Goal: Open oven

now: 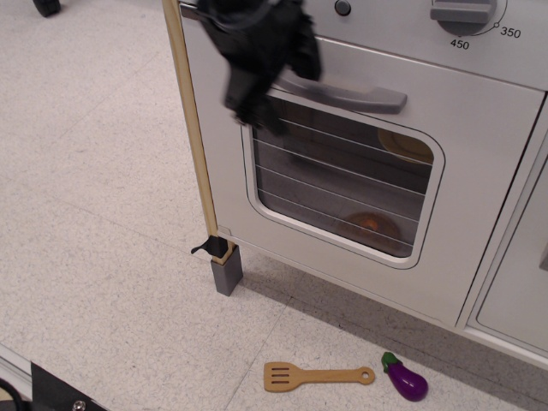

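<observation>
The white toy oven [257, 214] stands with its door shut. Its window [342, 184] has wire lines, and a dark interior with orange and yellow items shows behind it. The grey bar handle [364, 92] runs across the top of the door. Grey dials [462, 10] sit on the panel above. My black gripper [289, 92] hangs in front of the door's upper left and covers the left end of the handle. Its fingers [261, 111] are spread apart with nothing between them. I cannot tell whether it touches the handle.
A wooden spatula [317, 376] and a purple toy eggplant [405, 379] lie on the speckled floor in front of the oven. A grey leg [227, 274] holds up the oven's left corner, below a wooden edge strip [193, 128]. A plain white cabinet door [522, 291] is at the right.
</observation>
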`<state>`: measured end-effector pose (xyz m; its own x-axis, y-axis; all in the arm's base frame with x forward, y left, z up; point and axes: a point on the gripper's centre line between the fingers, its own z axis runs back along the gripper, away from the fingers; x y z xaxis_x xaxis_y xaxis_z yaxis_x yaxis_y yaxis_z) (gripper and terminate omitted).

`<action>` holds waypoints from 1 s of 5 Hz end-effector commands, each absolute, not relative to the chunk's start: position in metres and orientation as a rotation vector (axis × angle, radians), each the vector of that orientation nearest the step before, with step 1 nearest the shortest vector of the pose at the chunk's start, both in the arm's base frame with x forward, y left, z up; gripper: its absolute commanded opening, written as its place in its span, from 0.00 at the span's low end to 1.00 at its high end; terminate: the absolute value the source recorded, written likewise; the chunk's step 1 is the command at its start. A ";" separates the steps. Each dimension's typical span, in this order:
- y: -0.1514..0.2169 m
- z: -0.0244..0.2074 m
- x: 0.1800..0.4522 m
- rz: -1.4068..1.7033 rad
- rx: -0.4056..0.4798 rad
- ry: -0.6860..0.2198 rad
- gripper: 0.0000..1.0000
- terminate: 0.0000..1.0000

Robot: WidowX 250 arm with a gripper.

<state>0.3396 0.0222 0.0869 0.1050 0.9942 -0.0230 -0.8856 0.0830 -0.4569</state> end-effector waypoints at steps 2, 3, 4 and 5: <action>0.020 0.081 0.369 1.545 -0.462 -0.400 1.00 0.00; 0.027 0.070 0.355 1.535 -0.431 -0.384 1.00 0.00; 0.034 0.064 0.333 1.512 -0.393 -0.370 1.00 0.00; 0.053 0.058 0.300 1.473 -0.366 -0.390 1.00 0.00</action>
<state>0.3020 0.0446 0.0502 0.1074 0.9934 0.0408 -0.8816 0.1141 -0.4579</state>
